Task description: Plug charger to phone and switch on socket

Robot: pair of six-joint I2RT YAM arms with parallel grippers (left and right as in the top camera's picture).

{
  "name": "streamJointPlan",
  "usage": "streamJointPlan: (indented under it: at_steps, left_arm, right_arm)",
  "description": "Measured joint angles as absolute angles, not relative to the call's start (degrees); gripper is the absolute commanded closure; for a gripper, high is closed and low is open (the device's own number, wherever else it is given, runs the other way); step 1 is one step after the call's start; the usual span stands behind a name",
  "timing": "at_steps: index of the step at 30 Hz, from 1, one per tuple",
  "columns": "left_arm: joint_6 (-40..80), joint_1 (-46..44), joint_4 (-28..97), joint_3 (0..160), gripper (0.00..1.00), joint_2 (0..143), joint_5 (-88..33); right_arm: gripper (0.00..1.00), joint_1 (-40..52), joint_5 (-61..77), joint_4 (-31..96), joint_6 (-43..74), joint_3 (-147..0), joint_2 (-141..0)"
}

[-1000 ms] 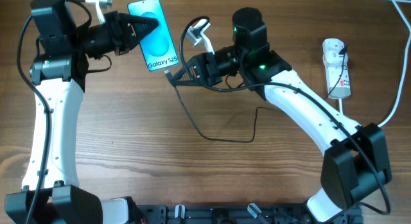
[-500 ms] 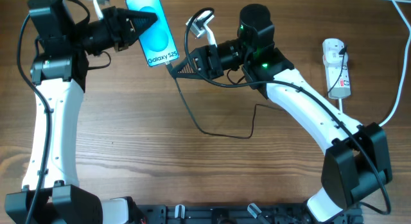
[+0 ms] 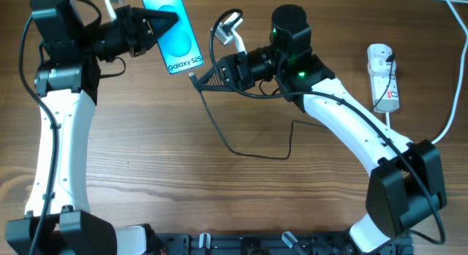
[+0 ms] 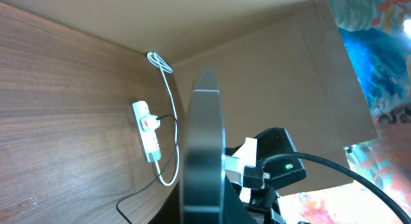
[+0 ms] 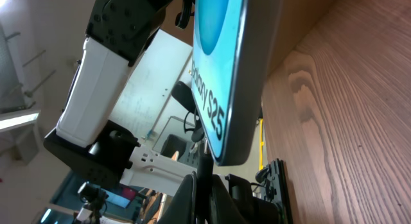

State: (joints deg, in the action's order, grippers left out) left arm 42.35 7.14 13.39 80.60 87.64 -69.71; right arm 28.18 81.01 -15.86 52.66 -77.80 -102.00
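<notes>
Higher now: phone (image 3: 174, 34), teal screen tilted, charger (image 3: 193, 79) at its lower edge

Overhead faces down; wrist views near, sharing phone (image 5: 221, 63) (edge-on).

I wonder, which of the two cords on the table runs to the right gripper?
The thin dark charger, its tip pinched in the right gripper; the thick white cord leaves the socket instead.
</notes>
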Motion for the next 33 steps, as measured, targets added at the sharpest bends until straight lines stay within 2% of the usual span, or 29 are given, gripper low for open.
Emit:
streamJointPlan:
  at_steps: [33]
  left_arm:
    - [42.4,4.5,14.1,80.6,0.96,87.6,-68.6]
  right_arm:
    - [0.96,27.2,82.7,-16.0,52.7,-77.8,-102.0]
